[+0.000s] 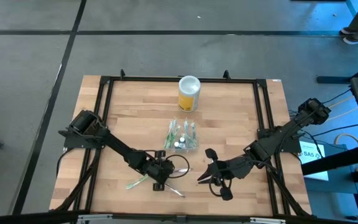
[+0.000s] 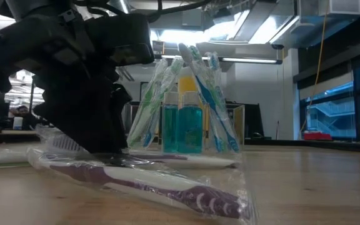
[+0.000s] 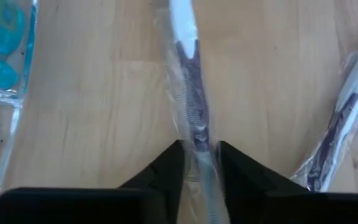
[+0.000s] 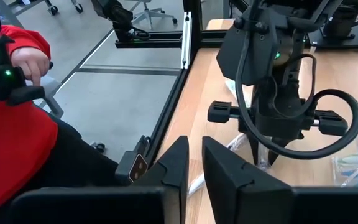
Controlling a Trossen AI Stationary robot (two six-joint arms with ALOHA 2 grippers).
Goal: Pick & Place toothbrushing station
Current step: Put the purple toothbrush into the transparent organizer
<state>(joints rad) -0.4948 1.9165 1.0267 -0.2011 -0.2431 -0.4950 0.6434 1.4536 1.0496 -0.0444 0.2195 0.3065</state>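
Note:
The toothbrushing station is a clear container on the wood at mid-table, holding wrapped toothbrushes and teal bottles. Near the front edge lie loose wrapped toothbrushes: a green one, a purple one, and a purple-and-white one. My left gripper is down over the purple-and-white one and closing on it. My right gripper hangs above the table to the right, slightly open with nothing between its fingers. My left gripper is closing on the wrapped purple-and-white toothbrush at its handle, one finger on each long side. It comes slanting down from the table's left. The toothbrush lies flat on the wood inside its clear wrapper.
A yellow canister with a white lid stands at the far middle. A black frame runs round the table. A person in red sits beyond the front edge. Bare wood lies at the far left and far right.

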